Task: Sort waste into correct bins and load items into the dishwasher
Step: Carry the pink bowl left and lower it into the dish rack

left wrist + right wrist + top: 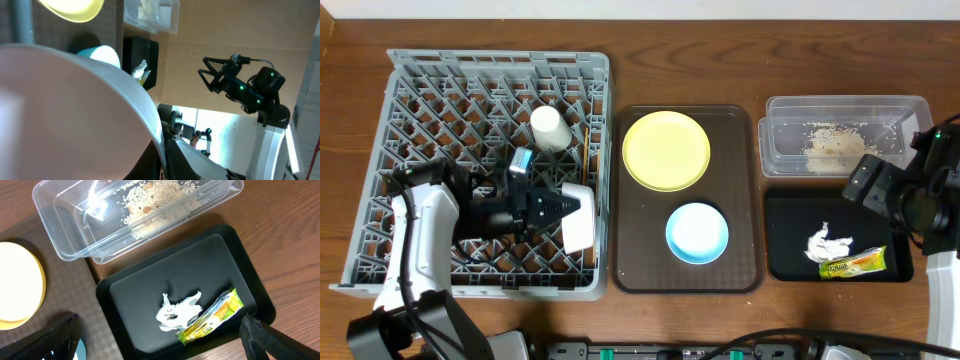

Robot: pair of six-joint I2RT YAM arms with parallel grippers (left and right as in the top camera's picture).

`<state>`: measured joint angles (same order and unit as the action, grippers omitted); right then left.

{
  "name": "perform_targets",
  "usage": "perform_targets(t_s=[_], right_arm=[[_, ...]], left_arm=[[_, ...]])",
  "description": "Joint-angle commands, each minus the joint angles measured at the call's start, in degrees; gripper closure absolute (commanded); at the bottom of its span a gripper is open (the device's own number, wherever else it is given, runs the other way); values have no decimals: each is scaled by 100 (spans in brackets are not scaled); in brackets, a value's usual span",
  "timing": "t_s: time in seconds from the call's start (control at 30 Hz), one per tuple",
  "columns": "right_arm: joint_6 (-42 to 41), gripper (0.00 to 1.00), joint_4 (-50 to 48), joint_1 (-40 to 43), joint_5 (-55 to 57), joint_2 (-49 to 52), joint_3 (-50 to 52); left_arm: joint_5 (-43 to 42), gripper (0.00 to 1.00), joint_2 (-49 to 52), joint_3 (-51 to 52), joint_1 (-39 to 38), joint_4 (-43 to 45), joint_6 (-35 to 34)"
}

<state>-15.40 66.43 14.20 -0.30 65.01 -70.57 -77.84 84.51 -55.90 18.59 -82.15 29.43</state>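
White bowl (579, 218) on edge over grey dish rack (440, 100), near its right wall, clamped in left gripper (560, 207). White cup (549, 127) stands in rack. Right gripper (157, 342) spread wide above black tray (225, 260) holding tissue (177, 312) and wrapper (212, 317).

The brown wooden bench (650, 60) carries four things. On its left stands the big grey dish rack (420, 110). Just beside that, in the middle, lies the brown serving tray (640, 250). At the right, the clear plastic tub (790, 130) sits at the back and the black tray (790, 240) lies close in front of it.
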Motion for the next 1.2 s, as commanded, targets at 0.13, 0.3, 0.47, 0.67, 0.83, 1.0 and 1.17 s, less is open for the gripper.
perform_targets(t_s=[0.13,0.3,0.47,0.67,0.83,1.0,1.17], right_arm=[[2,1,9,46,2,-20,-68],[2,1,9,46,4,-20,-68],[2,1,9,46,2,-20,-68],[2,1,9,46,4,-20,-68],[2,1,9,46,4,-20,-68],[2,1,9,46,4,-20,-68],[2,1,9,46,4,-20,-68]], left_arm=[[-98,92,466,310,74,240,227],[-278,92,824,313,74,240,227],[59,92,949,313,210,387,225],[1023,91,960,313,868,452,221],[1377,63,957,310,1569,525,221],[1764,44,957,293,2068,660,177],[1781,34,931,15,2280,662,-332]])
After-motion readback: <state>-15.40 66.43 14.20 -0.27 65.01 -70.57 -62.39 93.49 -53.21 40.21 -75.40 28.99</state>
